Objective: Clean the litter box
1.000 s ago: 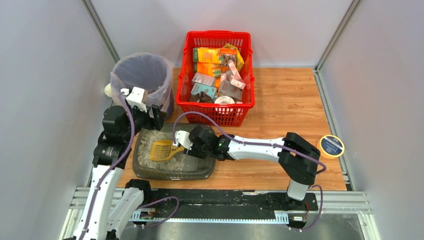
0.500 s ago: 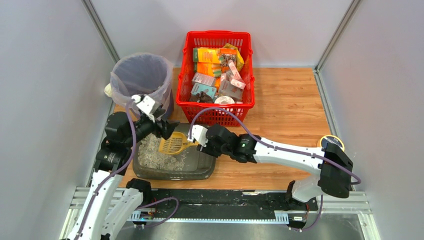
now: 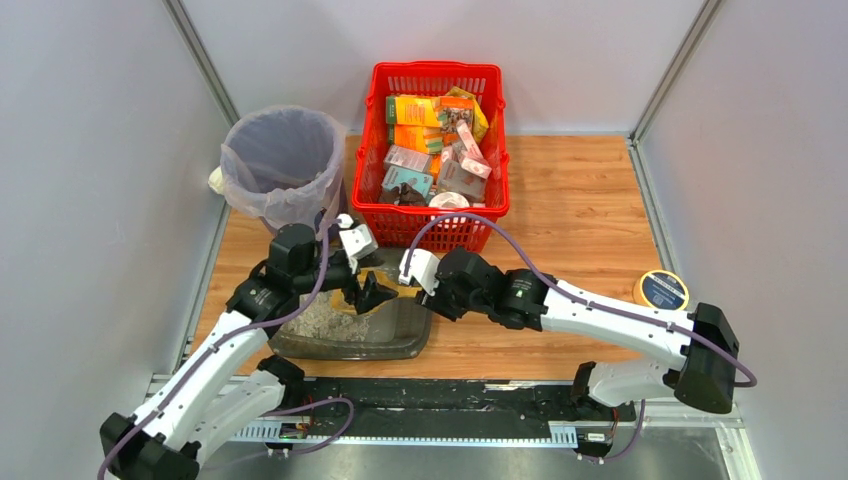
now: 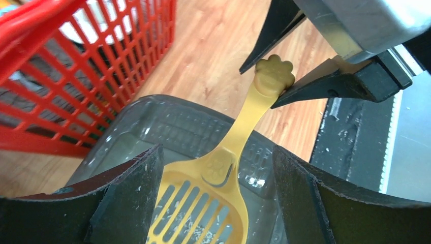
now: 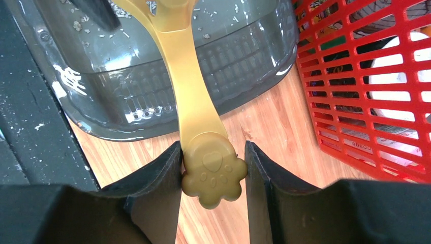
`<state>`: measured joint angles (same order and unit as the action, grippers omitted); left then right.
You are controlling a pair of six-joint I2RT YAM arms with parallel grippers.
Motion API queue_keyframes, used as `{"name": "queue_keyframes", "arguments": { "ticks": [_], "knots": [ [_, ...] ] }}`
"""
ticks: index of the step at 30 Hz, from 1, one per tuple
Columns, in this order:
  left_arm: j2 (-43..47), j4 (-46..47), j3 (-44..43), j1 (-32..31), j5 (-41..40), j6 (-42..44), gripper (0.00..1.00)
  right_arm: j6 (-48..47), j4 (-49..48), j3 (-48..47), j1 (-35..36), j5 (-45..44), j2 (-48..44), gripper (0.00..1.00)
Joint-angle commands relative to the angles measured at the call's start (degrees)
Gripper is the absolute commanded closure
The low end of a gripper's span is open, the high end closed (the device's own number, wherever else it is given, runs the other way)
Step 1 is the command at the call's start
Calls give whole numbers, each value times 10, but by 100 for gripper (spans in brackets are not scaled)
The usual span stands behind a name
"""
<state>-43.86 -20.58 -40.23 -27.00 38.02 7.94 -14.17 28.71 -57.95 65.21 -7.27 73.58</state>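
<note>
The right claw (image 5: 211,155) is closed narrowly on the paw-shaped end of the yellow scoop (image 4: 239,129). The scoop's slotted head reaches out ahead of its fingertips over the litter box (image 3: 392,337). The left claw (image 4: 216,157) is spread wide, straddling the scoop's neck without touching it, and the litter box lies directly beneath it. The red basket (image 4: 96,61) stands just beside it on the bench (image 4: 218,56).

This looks like a handover. The left claw should settle lower, so that its pads meet the flat handle just behind the slotted head. It should close squarely and firmly before the right claw lets go. Keeping the head level above the tray would let any loose grains fall back into the litter.
</note>
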Motion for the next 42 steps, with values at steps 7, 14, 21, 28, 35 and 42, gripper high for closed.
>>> {"name": "queue_keyframes", "arguments": {
  "ticks": [7, 14, 21, 28, 35, 42],
  "knots": [
    [-88, 65, 1, -52, 70, -5, 14, 16, 23, -30, -2, 45, -8, 85],
    [-110, 43, 4, -59, 100, -1, 14, 13, 18, -37, -1, 39, -13, 85],
    [-155, 22, -9, -67, 96, 2, 14, 6, 14, -44, -2, 47, -12, 85],
    [-155, 21, -7, -72, 79, 5, 37, 5, -4, -37, -2, 38, -12, 84],
    [-156, 26, -6, -74, 88, -4, 60, 14, -59, -3, -2, 13, -40, 79],
    [-152, 26, -8, -75, 116, -4, 97, 27, -133, 51, -6, -23, -80, 65]
  ]
}}
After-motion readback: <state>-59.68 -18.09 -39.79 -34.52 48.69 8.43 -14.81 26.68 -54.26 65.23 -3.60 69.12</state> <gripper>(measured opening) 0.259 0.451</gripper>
